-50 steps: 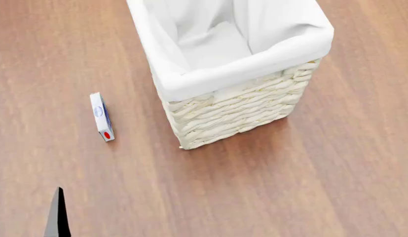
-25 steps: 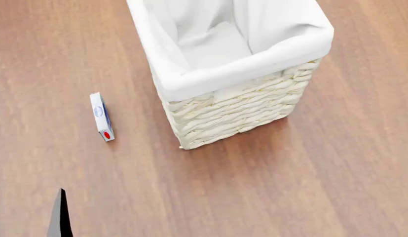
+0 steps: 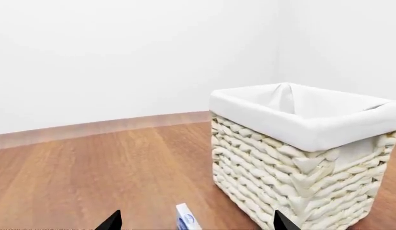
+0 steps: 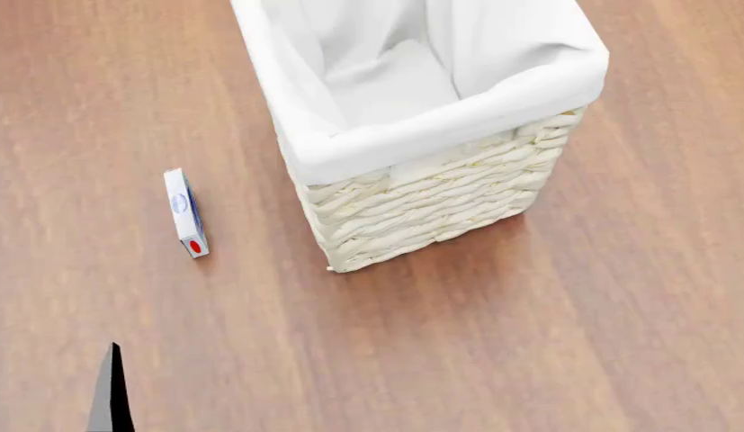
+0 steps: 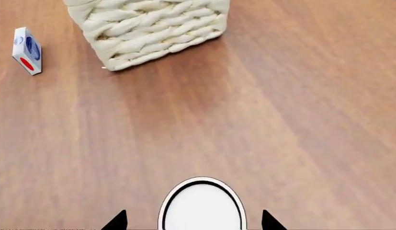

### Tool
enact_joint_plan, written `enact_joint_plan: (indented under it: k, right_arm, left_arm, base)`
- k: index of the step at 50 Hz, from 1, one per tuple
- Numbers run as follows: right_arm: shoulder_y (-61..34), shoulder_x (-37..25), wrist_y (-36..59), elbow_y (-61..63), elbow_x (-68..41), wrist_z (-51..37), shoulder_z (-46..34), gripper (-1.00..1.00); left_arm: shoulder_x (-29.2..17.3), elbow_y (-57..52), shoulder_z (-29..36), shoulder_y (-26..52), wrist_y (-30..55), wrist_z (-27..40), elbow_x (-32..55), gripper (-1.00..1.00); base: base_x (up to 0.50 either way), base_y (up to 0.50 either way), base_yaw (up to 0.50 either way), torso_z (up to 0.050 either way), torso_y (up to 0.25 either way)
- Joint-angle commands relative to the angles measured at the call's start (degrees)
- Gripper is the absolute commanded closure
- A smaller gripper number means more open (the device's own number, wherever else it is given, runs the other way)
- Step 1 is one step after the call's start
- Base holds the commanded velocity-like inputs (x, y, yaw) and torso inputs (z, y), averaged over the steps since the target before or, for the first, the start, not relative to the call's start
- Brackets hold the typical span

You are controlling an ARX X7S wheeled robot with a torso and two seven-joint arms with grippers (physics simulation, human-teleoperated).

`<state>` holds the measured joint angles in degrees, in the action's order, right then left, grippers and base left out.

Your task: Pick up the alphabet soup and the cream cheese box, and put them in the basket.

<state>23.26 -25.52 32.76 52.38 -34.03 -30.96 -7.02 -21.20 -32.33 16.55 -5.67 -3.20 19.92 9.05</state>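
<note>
Basket (image 4: 434,193): stands upright on the wooden counter (image 4: 564,342), white lining (image 4: 384,85) folded over the rim. Head view looks into it: only cloth shows inside, nothing lying on the visible bottom. Right wrist view shows just its woven lower corner (image 5: 150,28).

Left pincer (image 3: 194,225): two dark fingertips (image 3: 111,221) peek in at the frame edge of the left wrist view, set wide apart, so the jaws stand spread with nothing between them. Camera looks level across the counter toward the basket and a white wall (image 3: 121,57). In head view one dark sliver of this arm (image 4: 109,396) shows at the lower left, well short of the box.

Right pincer (image 5: 192,221): two dark tips apart at the frame edge, a white rounded object (image 5: 201,203) with a dark outline between them. Cannot tell whether the tips grip it. Not seen in head view.

Box (image 4: 185,213): stands on a narrow edge on the counter, left of the basket and apart from it. Long axis runs roughly away from the robot, red spot at the near end, blue oval logo mid-face. Its top edge shows between the left fingertips (image 3: 186,218). Also seen in right wrist view (image 5: 27,50).
</note>
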Motion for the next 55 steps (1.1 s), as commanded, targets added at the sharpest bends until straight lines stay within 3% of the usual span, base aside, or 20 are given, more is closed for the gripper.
enact_joint_plan:
  k: [1,55]
  right_arm:
    - [-1.60,-0.02,-0.21,-3.13,0.93,0.28,-1.05,-1.00]
    - [-9.60,2.17,-3.07,-19.48,3.27,4.08,-5.00,-1.00]
  left_arm:
    - [-0.07,0.25,0.10,0.34,0.13,0.17,0.24,-1.00]
    - [-0.77,0.93,0.36,0.60,-0.31,1.26,0.25,-1.00]
  base:
    - [0.00,0.00,0.00,0.000,0.000]
    - [0.00,0.00,0.00,0.000,0.000]
